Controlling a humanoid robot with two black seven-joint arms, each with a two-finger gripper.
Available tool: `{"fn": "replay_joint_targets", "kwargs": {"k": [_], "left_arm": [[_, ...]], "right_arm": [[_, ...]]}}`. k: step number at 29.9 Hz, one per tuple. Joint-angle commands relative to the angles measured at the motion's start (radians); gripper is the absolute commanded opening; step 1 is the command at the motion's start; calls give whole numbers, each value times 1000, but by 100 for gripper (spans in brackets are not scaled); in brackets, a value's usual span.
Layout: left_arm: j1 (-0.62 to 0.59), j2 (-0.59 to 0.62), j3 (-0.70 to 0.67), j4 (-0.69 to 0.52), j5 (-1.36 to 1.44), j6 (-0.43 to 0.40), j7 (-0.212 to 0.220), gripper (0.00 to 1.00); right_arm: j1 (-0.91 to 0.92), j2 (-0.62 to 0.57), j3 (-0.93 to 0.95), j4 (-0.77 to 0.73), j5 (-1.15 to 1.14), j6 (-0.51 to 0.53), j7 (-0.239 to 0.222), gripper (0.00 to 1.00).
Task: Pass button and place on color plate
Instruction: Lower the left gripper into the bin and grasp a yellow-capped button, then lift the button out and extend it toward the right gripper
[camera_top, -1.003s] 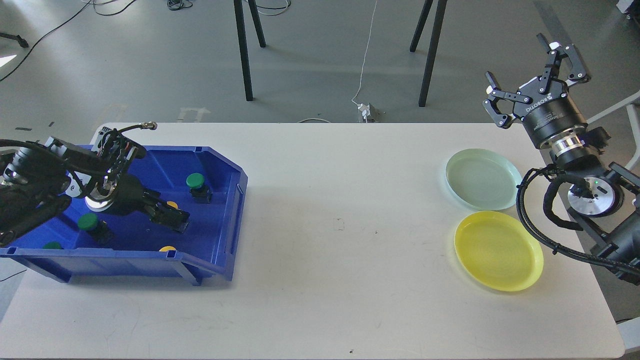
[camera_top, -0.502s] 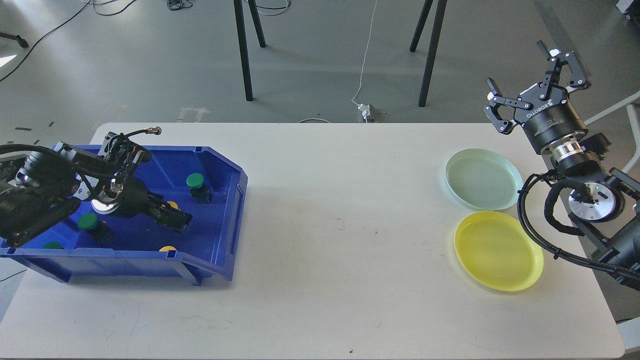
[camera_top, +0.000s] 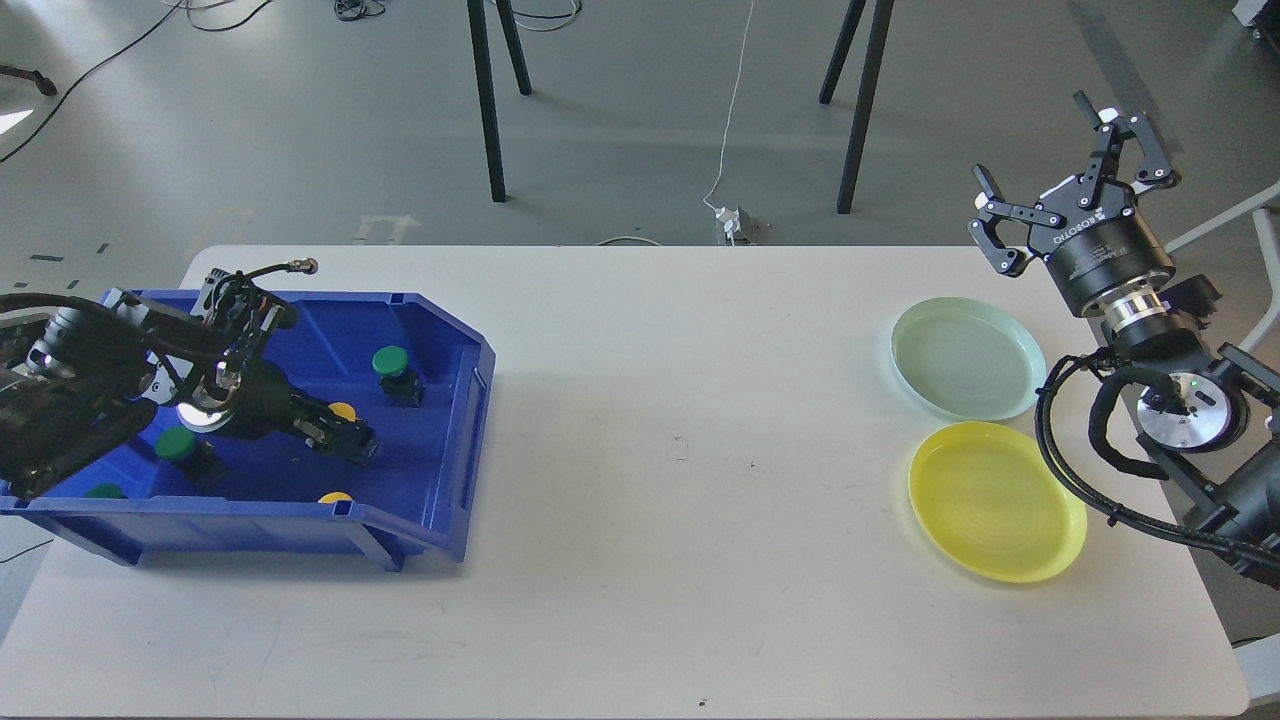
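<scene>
Reaching into the blue plastic bin (camera_top: 440, 400) on the white worktop (camera_top: 650, 500), the left tool (camera_top: 350, 443) sits beside a yellow round button (camera_top: 343, 410); whether it pinches anything I cannot tell. Spread wide, the right tool (camera_top: 1050, 175) hovers past the table's far edge, behind the pale green plate (camera_top: 965, 357) and yellow plate (camera_top: 996, 500)

Single head cam, looking fwd/down over table (camera_top: 640, 560).
</scene>
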Motion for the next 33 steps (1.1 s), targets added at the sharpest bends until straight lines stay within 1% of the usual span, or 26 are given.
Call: {"fn": "replay_joint_targets", "kwargs": {"k": [1,5,7,10,13,16,18,23,25,27,30,33], "left_arm": [[0,-1,0,1,0,0,0,30],[-1,0,0,0,-2,0,0,9],[-1,0,0,0,-3,0,0,6],[-3,2,-3,-3,-6,0,0,5],[-14,38,-21,-46,-9,0,0,5],[-37,176,-35,-155,-9,0,0,6],[-76,267,-53,-260,-12,0,0,6],[-83,495,-158,-495,-80,0,0,7],[-81,563,-192,-575,-148,0,0,7],[-81,612,-218,-652,-303,0,0,7],[-81,632,-242,-692,-513,0,0,7],[-83,580,-251,-706,-650,0,0,7]], "right_arm": [[-4,0,1,0,0,0,0,99],[-10,0,2,0,0,0,0,99],[-11,0,10,0,0,0,0,99],[-17,0,13,0,0,0,0,99],[-17,0,16,0,0,0,0,99],[-17,0,27,0,0,0,0,99],[-17,0,30,0,0,0,0,99],[-19,5,40,0,0,0,0,99],[-19,8,45,1,0,0,0,99],[-25,2,50,12,2,0,0,99],[-31,0,71,55,8,0,-2,99],[-31,-2,82,81,0,0,0,99]]}}
